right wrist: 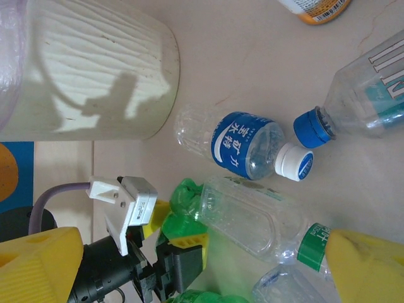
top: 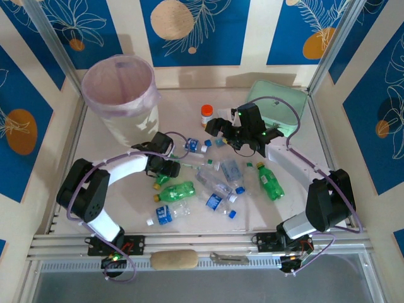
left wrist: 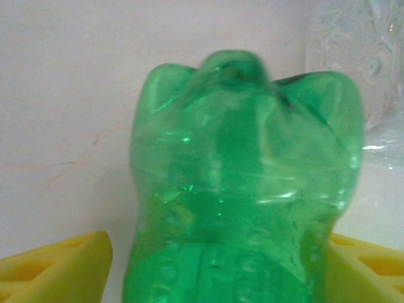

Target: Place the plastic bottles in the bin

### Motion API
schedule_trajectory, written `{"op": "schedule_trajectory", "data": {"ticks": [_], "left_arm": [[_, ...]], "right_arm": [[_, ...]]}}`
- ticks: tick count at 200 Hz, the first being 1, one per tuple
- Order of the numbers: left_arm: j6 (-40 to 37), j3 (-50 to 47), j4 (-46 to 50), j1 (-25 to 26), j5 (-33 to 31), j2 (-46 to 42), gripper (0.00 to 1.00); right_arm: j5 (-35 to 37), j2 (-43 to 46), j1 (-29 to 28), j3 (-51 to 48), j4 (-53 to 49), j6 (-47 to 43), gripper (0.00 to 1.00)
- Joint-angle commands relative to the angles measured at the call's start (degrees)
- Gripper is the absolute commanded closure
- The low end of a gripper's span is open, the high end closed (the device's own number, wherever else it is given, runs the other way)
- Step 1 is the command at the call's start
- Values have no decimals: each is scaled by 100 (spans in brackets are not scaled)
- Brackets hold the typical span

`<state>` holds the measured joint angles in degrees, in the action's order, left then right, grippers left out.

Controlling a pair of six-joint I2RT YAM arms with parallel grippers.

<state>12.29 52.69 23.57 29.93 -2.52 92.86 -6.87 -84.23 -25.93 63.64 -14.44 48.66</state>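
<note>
The bin (top: pixel 129 129) stands at the left, just beyond the left hand (left wrist: pixel 218 265). Its fingers straddle a green bottle (left wrist: pixel 246 189) lying on the surface (left wrist: pixel 63 95), base pointing away, with a sliver of gap on one side: not yet clamped. The right hand (right wrist: pixel 208 249) gapes wide above clear bottles (right wrist: pixel 243 148).

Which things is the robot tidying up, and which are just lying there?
For the job:
- the plastic bottles, green, clear and blue-labelled, like the blue-labelled bottle
- the bin with the pink bag

Just lying about:
- the orange-capped jar
- the mint green container
- the beige oblong thing on the front rail
</note>
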Motion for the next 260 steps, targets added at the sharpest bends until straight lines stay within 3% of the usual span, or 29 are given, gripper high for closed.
{"op": "schedule_trajectory", "data": {"ticks": [1,48,130,171,217,260], "left_arm": [[-85,77,-60,65,-160,-49,27],[-80,-26,-164,65,-248,-248,41],[-171,84,-95,64,-416,-926,47],[-284,629,-68,57,-276,-1302,47],[-460,1610,-42,52,106,-1261,47],[-941,2570,-30,-29,52,-1212,46]], "right_arm": [[-7,23,-35,88,-75,-56,1],[-23,-14,-17,136,-77,-75,1],[-36,-26,-1,105,-50,-69,1],[-60,-20,36,88,0,-75,1],[-64,106,79,-108,72,-70,1],[-25,298,180,-368,121,-76,1]]}}
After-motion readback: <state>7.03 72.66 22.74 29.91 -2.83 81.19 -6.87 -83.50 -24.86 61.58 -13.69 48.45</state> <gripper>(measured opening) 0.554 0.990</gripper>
